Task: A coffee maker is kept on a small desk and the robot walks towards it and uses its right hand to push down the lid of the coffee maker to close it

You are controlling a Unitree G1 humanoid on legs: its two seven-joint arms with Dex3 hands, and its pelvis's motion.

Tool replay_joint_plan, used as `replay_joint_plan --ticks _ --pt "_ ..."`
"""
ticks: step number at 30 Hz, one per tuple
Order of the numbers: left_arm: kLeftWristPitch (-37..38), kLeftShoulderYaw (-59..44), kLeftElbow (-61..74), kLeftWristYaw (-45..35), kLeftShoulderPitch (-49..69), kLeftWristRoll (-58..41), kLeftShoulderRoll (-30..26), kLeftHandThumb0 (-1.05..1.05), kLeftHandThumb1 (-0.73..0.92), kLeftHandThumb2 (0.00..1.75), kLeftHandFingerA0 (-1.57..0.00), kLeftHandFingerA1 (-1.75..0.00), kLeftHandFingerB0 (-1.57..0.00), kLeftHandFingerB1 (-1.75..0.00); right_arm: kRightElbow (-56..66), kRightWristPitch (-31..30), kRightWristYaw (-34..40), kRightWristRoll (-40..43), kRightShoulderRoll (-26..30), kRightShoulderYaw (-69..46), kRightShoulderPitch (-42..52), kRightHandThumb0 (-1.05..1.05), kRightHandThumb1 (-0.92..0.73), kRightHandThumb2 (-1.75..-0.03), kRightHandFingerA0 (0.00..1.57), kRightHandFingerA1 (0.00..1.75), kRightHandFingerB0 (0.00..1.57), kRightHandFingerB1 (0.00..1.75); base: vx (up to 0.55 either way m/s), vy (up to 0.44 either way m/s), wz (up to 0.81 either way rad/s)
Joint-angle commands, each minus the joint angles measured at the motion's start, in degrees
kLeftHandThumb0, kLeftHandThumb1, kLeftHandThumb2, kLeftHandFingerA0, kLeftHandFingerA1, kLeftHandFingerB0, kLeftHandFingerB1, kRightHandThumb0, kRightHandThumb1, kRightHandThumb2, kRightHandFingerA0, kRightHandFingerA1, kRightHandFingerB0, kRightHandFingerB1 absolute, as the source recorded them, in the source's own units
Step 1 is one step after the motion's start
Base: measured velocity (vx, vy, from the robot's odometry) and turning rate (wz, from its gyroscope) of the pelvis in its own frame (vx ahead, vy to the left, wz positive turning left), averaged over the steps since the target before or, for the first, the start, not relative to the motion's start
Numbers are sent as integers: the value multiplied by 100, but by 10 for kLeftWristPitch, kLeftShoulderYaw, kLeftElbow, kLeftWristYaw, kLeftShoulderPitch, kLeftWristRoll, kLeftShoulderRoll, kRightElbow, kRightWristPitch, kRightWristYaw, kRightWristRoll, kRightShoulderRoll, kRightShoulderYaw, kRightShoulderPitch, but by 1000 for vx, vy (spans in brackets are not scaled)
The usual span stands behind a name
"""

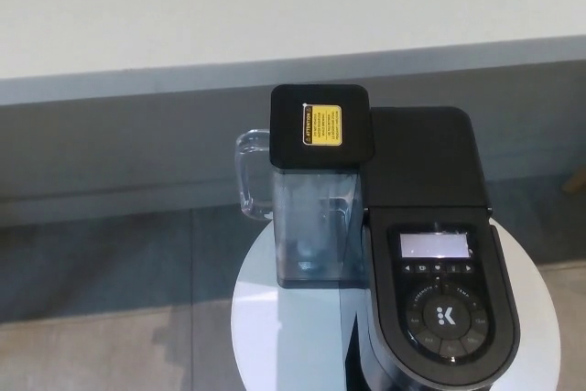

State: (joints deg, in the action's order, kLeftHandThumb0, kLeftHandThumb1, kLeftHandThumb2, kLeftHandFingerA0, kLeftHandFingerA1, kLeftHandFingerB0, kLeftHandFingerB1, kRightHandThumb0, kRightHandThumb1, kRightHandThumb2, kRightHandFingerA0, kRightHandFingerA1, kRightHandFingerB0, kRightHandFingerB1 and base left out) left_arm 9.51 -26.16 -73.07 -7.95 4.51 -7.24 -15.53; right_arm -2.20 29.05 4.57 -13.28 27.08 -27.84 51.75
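Hands out of view, coffee maker (pixel 430 263) lid (pixel 444 313) down — small desk (pixel 275 336).

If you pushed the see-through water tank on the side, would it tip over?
Probably not easily: the water tank stands upright against the coffee maker. It looks nearly empty, so likely light. Its clear walls look stiff and smooth, perhaps slippery; the handle offers grip.

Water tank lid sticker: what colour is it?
Yellow with dark print, on the black lid of the clear water tank; the sticker shows in the head view.
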Motion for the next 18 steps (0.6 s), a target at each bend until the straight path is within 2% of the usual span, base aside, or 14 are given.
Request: replay_joint_plan --ticks 1,2,3,4,5,6,7,8,11,12,13,14,17,18 --pt "27 -29 -13 -6 43 -34 -14 -39 38 104 0 -51 0 -50 -518 -9 71 36 -44 11 -263 -79 -88 -68 25 34 8 21 0 0 0" --pt "23 -32 -14 -6 40 -38 -11 -39 38 104 0 -51 0 -50 -531 -15 75 32 -46 15 -273 -79 -88 -68 25 34 8 21 0 0 0" --pt "18 -32 -15 -3 40 -38 -10 -39 38 104 0 -51 0 -50 -543 -21 76 27 -47 20 -281 -80 -71 -103 17 46 5 27 0 0 0" --pt "14 -31 -16 1 40 -36 -10 -87 87 67 -15 -41 -15 -28 -556 -29 76 24 -49 24 -290 -78 -71 -103 18 47 4 27 0 0 0" --pt "11 -31 -17 4 41 -35 -9 -87 87 67 -15 -41 -15 -28 -567 -37 77 23 -52 27 -298 -78 -71 -103 18 47 4 27 0 0 0" --pt "8 -32 -19 2 42 -37 -8 -39 41 105 0 -51 0 -50 -574 -48 73 27 -60 28 -306 -78 -88 -69 24 32 7 22 0 0 0" --pt "8 -33 -21 1 43 -37 -8 -39 41 105 0 -51 0 -50 -578 -50 70 30 -62 29 -310 -78 -88 -69 24 32 7 22 0 0 0" --pt "7 -39 -25 4 43 -41 -2 -39 40 104 0 -50 0 -49 -569 -60 64 31 -73 35 -308 -81 -73 -106 15 47 4 25 0 0 0" --pt "7 -40 -26 4 43 -41 -1 -39 40 104 0 -50 0 -49 -586 -53 66 31 -70 38 -314 -81 -73 -106 15 47 4 25 0 0 0" --pt "6 -29 -29 7 44 -28 2 -39 40 103 0 -51 0 -49 -597 -55 58 40 -87 37 -323 -76 -92 -69 27 39 8 20 0 0 0" --pt "7 -28 -28 8 45 -26 2 -39 39 103 0 -50 0 -49 -604 -52 50 49 -93 32 -327 -75 -90 -69 27 38 9 20 0 0 0" --pt "9 -23 -26 12 46 -21 3 -39 41 104 -1 -51 0 -50 -613 -59 42 55 -96 30 -332 -79 -91 -68 27 46 7 21 0 0 0" --pt "10 -22 -26 13 47 -19 4 -39 41 104 -1 -51 0 -50 -632 -55 41 55 -94 29 -341 -79 -91 -68 27 46 7 21 0 0 0" --pt "3 -18 -27 11 48 -15 2 -88 87 67 -14 -40 -12 -26 -630 -55 21 64 -94 25 -341 -77 -73 -103 10 46 4 21 0 0 0"
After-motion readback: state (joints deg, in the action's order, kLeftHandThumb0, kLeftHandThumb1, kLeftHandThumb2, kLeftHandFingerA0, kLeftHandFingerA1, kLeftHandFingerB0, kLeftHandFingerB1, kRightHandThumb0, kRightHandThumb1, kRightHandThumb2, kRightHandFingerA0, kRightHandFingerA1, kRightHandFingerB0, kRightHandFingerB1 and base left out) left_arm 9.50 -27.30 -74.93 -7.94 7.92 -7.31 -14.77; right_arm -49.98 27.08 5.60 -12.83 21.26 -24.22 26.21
